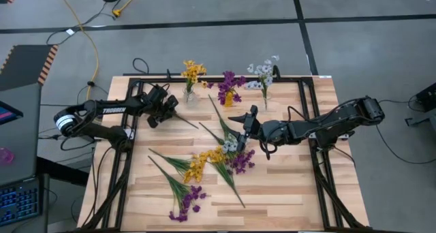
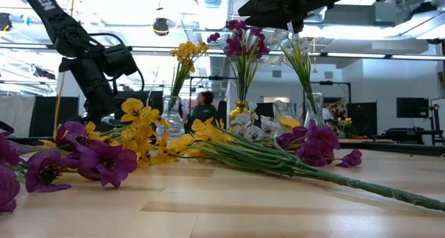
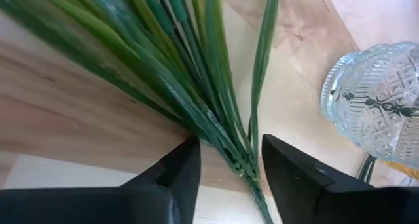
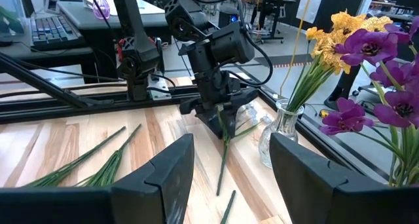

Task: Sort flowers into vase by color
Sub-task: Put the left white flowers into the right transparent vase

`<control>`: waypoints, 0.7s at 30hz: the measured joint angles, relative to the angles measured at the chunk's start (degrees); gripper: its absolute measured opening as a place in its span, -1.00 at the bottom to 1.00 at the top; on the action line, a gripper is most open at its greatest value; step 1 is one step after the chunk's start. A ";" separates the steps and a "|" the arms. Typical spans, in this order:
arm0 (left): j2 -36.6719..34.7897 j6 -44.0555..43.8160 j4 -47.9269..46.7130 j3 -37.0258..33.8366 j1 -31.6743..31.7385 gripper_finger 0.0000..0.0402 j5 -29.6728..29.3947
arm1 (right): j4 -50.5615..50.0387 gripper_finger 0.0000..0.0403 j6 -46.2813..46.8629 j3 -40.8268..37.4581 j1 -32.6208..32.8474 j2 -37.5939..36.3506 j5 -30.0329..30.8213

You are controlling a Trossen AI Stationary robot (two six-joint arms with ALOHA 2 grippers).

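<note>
Three glass vases stand along the far edge. One holds yellow flowers [image 1: 192, 73], one purple flowers [image 1: 230, 83], one pale flowers [image 1: 264, 71]. Loose flowers [image 1: 218, 158] in yellow, purple and white lie in a heap mid-table, and one more purple sprig [image 1: 185, 204] lies nearer the front. My left gripper [image 3: 229, 175] is open beside the yellow vase [image 3: 374, 96], tipped down, with a finger on each side of a green stem lying on the wood. That stem's blossom does not show. My right gripper [image 4: 229, 178] hangs open above the heap, holding nothing. My left gripper comes at the green stem [image 3: 243, 166] slanting down from above, its fingers lying across it where the leaves join. A gap shows beside one finger [image 3: 186, 168]. Whether the other finger [image 3: 278, 165] touches the stem I cannot tell. The stem rests on the table.
A black metal frame [image 1: 310, 124] runs round the wooden top, with cables along its sides. Bare wood [image 1: 286, 192] lies at the front right. Beyond the table are a keyboard [image 1: 17, 202] on a side desk and a person [image 2: 204, 109] in the room behind.
</note>
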 joint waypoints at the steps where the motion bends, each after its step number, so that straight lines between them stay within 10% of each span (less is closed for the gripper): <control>1: 0.00 0.52 -0.13 0.00 0.00 -0.33 -0.05 | 0.00 0.12 -0.01 -0.01 0.00 0.00 -0.01; 21: 0.00 11.15 0.23 -0.04 0.04 -0.96 -4.06 | -0.01 0.12 0.00 0.00 0.00 0.00 -0.01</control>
